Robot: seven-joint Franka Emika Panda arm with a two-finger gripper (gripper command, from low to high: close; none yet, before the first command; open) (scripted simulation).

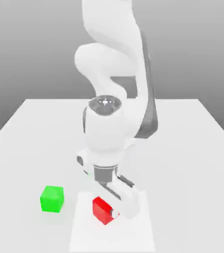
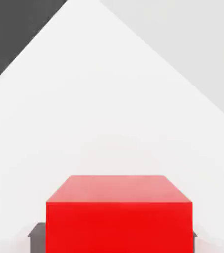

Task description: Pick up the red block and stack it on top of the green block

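Grip came first in this step, and it looked already made: the gripper (image 1: 113, 213) sat low in the centre of the exterior view with its fingers clamped on the red block (image 1: 103, 210), the cube tucked between them just above or on the table (image 1: 193, 128), which of the two I could not tell; in the hand view the red block (image 2: 119, 215) filled the lower middle of the frame, squarely centred, with a dark finger pad (image 2: 36, 237) showing at its lower left edge, which suggested an even hold on opposite faces; the green block (image 1: 52, 198) stood apart from it at lower left of the exterior view, alone on the white surface, nothing resting on it; doing the lift well probably meant rising straight up before any sideways travel, so the cube did not drag or twist in the pads; next, I judged, the carry should clear the green block's top with room to spare, then line up face to face above it; a skewed or off-centre descent risked nudging the green cube or leaving the red one overhanging; releasing only once the red block rested flat seemed wisest.
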